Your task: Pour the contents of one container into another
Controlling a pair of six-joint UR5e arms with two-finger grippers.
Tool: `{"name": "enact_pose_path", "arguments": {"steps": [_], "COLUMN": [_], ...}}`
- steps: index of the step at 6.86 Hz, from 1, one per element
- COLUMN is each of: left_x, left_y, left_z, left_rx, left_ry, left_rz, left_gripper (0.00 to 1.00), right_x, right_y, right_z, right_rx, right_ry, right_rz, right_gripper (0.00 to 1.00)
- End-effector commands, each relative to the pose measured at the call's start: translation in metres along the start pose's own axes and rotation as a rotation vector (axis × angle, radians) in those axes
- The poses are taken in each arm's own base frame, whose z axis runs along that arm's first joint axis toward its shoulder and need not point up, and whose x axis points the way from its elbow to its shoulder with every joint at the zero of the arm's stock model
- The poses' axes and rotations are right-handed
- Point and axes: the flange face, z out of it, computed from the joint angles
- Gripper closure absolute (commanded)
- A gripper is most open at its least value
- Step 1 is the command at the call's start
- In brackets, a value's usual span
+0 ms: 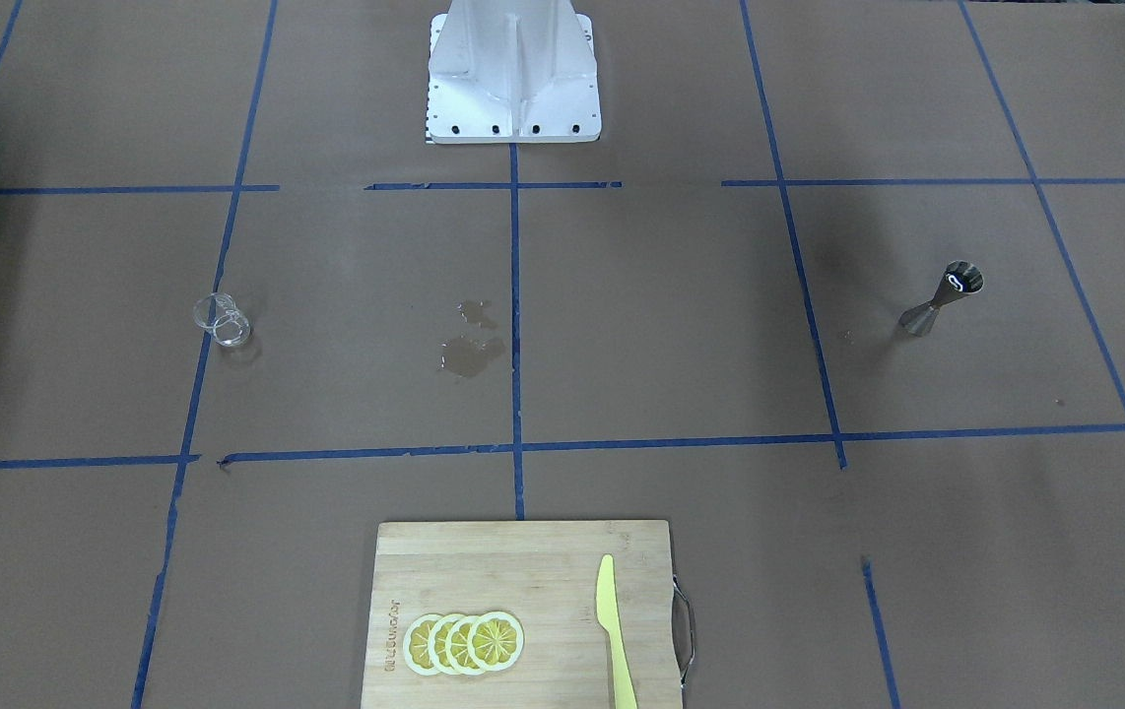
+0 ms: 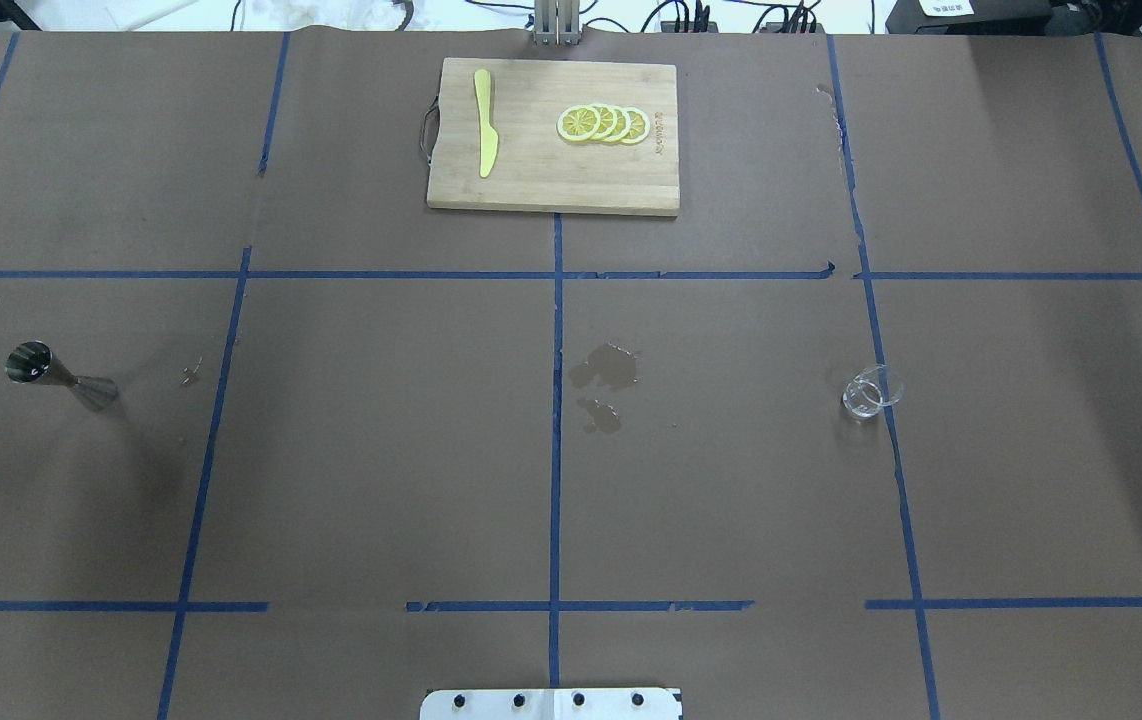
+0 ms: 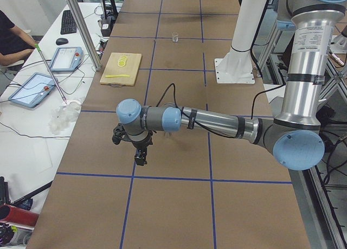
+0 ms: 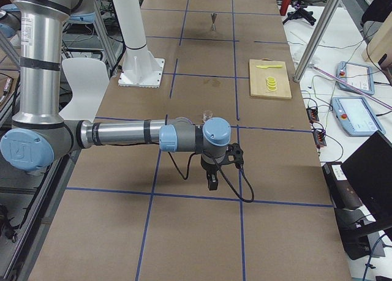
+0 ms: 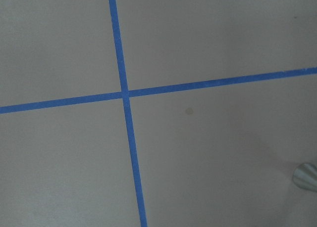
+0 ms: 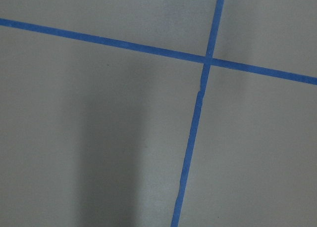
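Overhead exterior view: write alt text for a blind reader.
A silvery steel hourglass jigger stands at left and a clear glass measuring cup at right on a brown, blue-taped table, a wet patch between them. Beyond, a wooden cutting board holds lemon slices and a yellow knife.

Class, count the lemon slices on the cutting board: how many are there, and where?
4. The lemon slices lie in one overlapping row on the cutting board, apart from the yellow knife. More could hide beneath the overlap.

My table (image 2: 381, 480) wears matt brown paper; the cup (image 2: 871, 391) is clear glossy glass, the jigger (image 2: 71, 377) shiny metal, the board (image 2: 531, 180) pale smooth wood.
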Motion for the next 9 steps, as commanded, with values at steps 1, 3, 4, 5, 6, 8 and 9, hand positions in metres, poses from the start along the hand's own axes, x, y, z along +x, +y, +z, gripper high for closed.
{"name": "enact_pose_path", "arguments": {"steps": [1,3,4,5,6,8,9], "left_x": [-0.0226,-0.0260,-0.0271,-0.0298,-0.0297,-0.0314,-0.0313], "left_y": [0.0074,0.0123,0.0134,0.0136,0.0134,0.0149,0.0148], "left_z": [-0.0138,-0.0153,-0.0140,-0.0146,-0.0147,-0.0126,-0.0127], "left_rx": [0.005,-0.010,-0.014,-0.014,-0.012,-0.015,-0.014], "left_ry": [-0.050,-0.047,-0.046,-0.046,-0.046,-0.044,-0.044], "left_rz": [-0.018,-0.042,-0.048,-0.053,-0.052,-0.058,-0.057], "left_gripper": [0.00,0.00,0.00,0.00,0.00,0.00,0.00], "right_x": [-0.0050,-0.0053,-0.0057,-0.0068,-0.0073,-0.0105,-0.0099], "right_y": [-0.0098,-0.0101,-0.0102,-0.0111,-0.0112,-0.0120,-0.0117], "right_z": [-0.0021,-0.0023,-0.0018,-0.0028,-0.0024,-0.0051,-0.0045], "right_rx": [0.006,0.008,0.007,0.009,0.008,0.015,0.013], "right_ry": [0.003,0.003,0.003,0.002,0.002,-0.003,-0.003], "right_rz": [0.003,-0.001,-0.002,-0.003,-0.004,-0.012,-0.011], "right_gripper": [0.00,0.00,0.00,0.00,0.00,0.00,0.00]}}
